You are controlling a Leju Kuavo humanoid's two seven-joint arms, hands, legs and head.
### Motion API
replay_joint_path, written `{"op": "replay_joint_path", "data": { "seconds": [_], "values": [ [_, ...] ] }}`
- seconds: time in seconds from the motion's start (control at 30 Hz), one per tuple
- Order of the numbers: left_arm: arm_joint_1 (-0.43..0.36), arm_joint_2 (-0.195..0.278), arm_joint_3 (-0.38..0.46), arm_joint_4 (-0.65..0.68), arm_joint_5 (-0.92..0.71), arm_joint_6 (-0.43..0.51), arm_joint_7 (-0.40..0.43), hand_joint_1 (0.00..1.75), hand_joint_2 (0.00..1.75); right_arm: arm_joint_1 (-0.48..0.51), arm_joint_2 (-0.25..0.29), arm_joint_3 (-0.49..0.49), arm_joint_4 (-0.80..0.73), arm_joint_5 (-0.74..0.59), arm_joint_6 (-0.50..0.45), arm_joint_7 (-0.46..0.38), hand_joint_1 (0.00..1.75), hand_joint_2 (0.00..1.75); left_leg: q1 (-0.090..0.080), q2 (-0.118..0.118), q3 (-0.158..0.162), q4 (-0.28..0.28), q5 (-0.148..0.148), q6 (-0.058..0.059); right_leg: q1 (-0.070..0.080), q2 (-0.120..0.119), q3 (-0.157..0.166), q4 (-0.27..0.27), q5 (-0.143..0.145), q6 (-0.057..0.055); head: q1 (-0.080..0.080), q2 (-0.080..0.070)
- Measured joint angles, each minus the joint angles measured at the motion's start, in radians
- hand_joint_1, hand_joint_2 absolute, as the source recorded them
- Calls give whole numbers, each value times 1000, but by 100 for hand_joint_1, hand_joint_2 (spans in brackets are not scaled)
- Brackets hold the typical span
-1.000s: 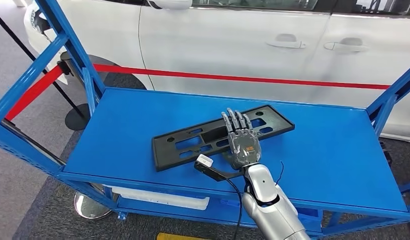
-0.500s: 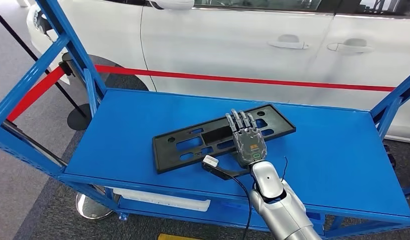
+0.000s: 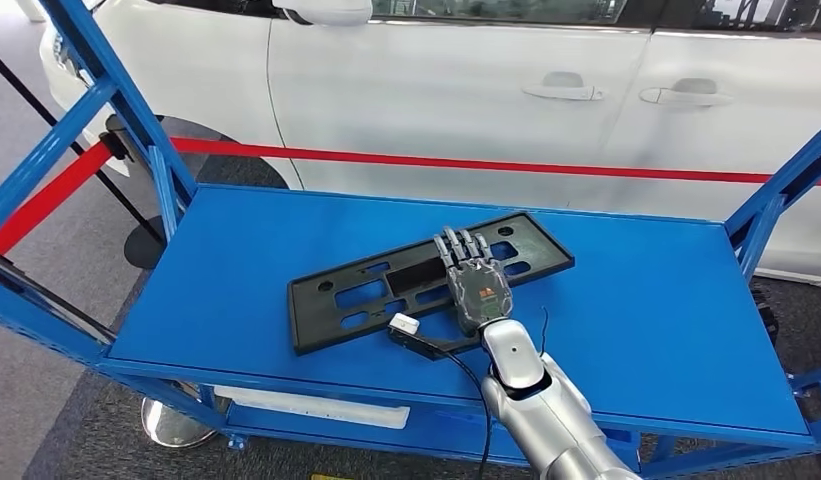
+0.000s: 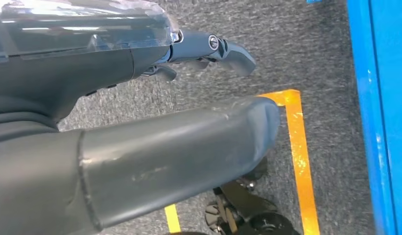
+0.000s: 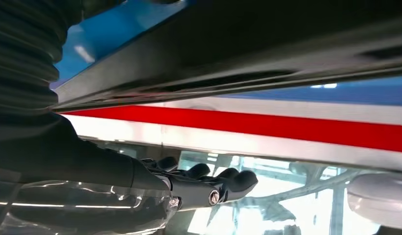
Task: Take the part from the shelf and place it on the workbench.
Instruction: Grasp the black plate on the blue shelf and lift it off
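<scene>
The part (image 3: 426,278) is laid flat on the shelf (image 3: 236,270), covered mid-length by the right hand (image 3: 474,284), fingers outstretched, nothing grasped.

On the one blue shelf (image 3: 286,260) lies one black part (image 3: 366,295), before one white car (image 3: 436,90) with two door handles (image 3: 563,92).

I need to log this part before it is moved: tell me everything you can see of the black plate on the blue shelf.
The black plate is a long, flat rectangular panel, plastic by its look, with a raised rim and several slots and round holes. It lies flat and skewed on the blue shelf, its far end toward the white car. The right hand hovers palm down above it, fingers held over its middle.
</scene>
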Motion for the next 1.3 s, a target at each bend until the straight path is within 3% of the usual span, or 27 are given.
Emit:
{"op": "replay_joint_path", "data": {
  "seconds": [0.03,0.13,0.23,0.27,0.3,0.33,0.4,0.43,0.5,0.6,0.67,0.73,0.77,0.8,0.83,0.93,1.0,1.07,1.13,1.17,1.23,1.3],
  "values": [
    [0,0,0,0,-2,0,-2,0,0,-7,6,3,15,0,6,-1,171,175,0,0,1,-6,3,4,-1,0,-1,-1,1,5,0,0],
    [-2,-3,2,0,-12,-3,-3,0,0,-33,24,15,64,0,28,-9,175,175,8,2,10,-25,15,19,-2,0,-14,30,-24,22,3,0],
    [-5,-5,8,0,-17,-8,-3,0,0,-48,36,31,117,-2,32,-14,175,175,10,3,10,-30,19,25,-10,-1,-100,205,-109,35,9,0],
    [-5,-5,11,0,-18,-9,-3,0,0,-48,39,35,130,-3,31,-14,175,175,10,3,10,-29,18,25,-13,-1,-126,253,-121,38,9,0],
    [-4,-6,13,0,-18,-10,-3,0,0,-50,42,38,139,-3,31,-14,175,175,11,2,11,-29,17,24,-16,-1,-135,266,-113,41,9,0],
    [-4,-7,15,0,-18,-10,-3,0,0,-52,44,40,148,-5,31,-14,175,175,11,2,12,-28,16,22,-19,-2,-125,239,-86,42,9,0],
    [-4,-10,17,0,-18,-12,-3,0,0,-58,47,44,160,-11,35,-15,175,175,11,0,16,-24,11,16,-23,-4,-62,108,-18,40,10,0],
    [-5,-11,18,0,-18,-12,-3,0,0,-61,49,46,165,-14,37,-16,175,175,9,-1,15,-21,8,11,-22,-4,-34,50,3,37,10,0],
    [-6,-12,20,0,-19,-12,-2,0,0,-68,51,48,171,-20,38,-19,174,175,7,-1,14,-18,4,-1,-18,-3,-12,1,9,28,9,0],
    [-5,-13,23,0,-24,-13,-2,0,0,-80,54,50,177,-29,45,-19,174,175,11,-1,14,-15,-4,-20,-17,-3,-8,-7,13,7,8,0],
    [-5,-14,26,0,-26,-13,-2,0,0,-87,55,51,182,-36,50,-18,175,175,14,0,-12,49,-45,-27,-20,-6,-4,-14,16,-5,4,0],
    [-4,-13,31,0,-27,-13,-2,0,0,-89,55,51,187,-41,53,-18,175,175,14,0,-72,183,-110,-32,-17,-7,-3,-14,15,-11,-1,0],
    [-3,-13,34,0,-28,-13,-2,0,0,-88,55,51,191,-45,54,-18,175,175,14,0,-99,240,-129,-34,-15,-7,-3,-14,14,-12,-1,0],
    [-2,-13,37,0,-29,-13,-2,0,0,-88,55,51,194,-49,55,-18,175,175,14,0,-112,266,-129,-34,-13,-7,-2,-13,13,-13,-1,0],
    [-1,-13,40,0,-30,-13,-2,0,0,-88,55,51,196,-54,53,-19,175,175,14,0,-105,251,-108,-33,-13,-6,-1,-12,12,-13,-1,0],
    [-1,-12,43,0,-31,-13,-2,0,0,-89,55,51,199,-70,46,-21,175,175,12,1,-17,58,-15,-23,-10,-4,4,-7,7,-6,-1,0],
    [-1,-12,48,0,-34,-13,-3,0,0,-88,55,51,197,-98,34,-34,175,175,7,0,14,-8,-2,-15,-7,-1,3,-5,5,3,0,0],
    [0,-12,58,0,-37,-12,-3,0,0,-76,54,49,175,-173,18,-79,175,175,7,0,17,-13,-1,-5,-5,1,2,-7,7,14,0,0],
    [1,-15,72,0,-43,-9,-3,0,0,-43,51,46,111,-289,11,-146,175,175,12,3,20,-22,5,8,-5,1,-4,12,-10,24,2,0],
    [1,-17,80,0,-46,-8,-4,0,0,-24,50,45,63,-344,13,-173,175,175,14,5,22,-26,8,15,-5,1,-19,46,-33,28,4,0],
    [2,-20,94,0,-51,-6,-4,0,0,11,47,46,-34,-426,23,-205,175,175,14,7,21,-27,9,22,-10,1,-75,167,-99,34,8,0],
    [3,-23,107,0,-51,-2,-4,0,0,47,40,47,-118,-500,30,-235,175,175,13,7,21,-26,8,23,-13,0,-121,261,-127,38,10,0]
  ]
}}
